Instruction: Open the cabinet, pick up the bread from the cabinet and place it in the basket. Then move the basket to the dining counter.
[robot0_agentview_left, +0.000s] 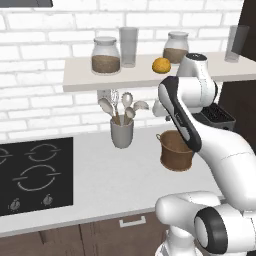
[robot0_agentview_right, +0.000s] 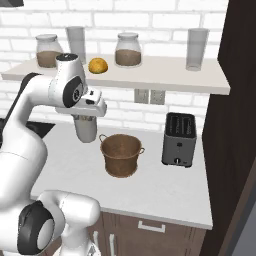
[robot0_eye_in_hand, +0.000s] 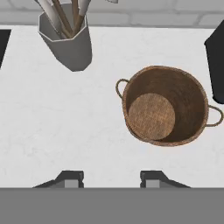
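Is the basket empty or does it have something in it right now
Empty. The hand view looks straight into the basket and shows only its bare woven bottom. The bread sits on the shelf above.

The arm (robot0_agentview_left: 220, 150) is showing smooth, glossy white shells built from rounded, tubular links, with dark grey to black bands and round caps marking each joint. A black curved strip is running along the side of one upper link, and a grey disc with a dark centre is sitting on the joint housing near the hand. The gripper (robot0_eye_in_hand: 111, 178) is ending in two small dark fingertips (robot0_eye_in_hand: 70, 177) with lighter grey pad faces.
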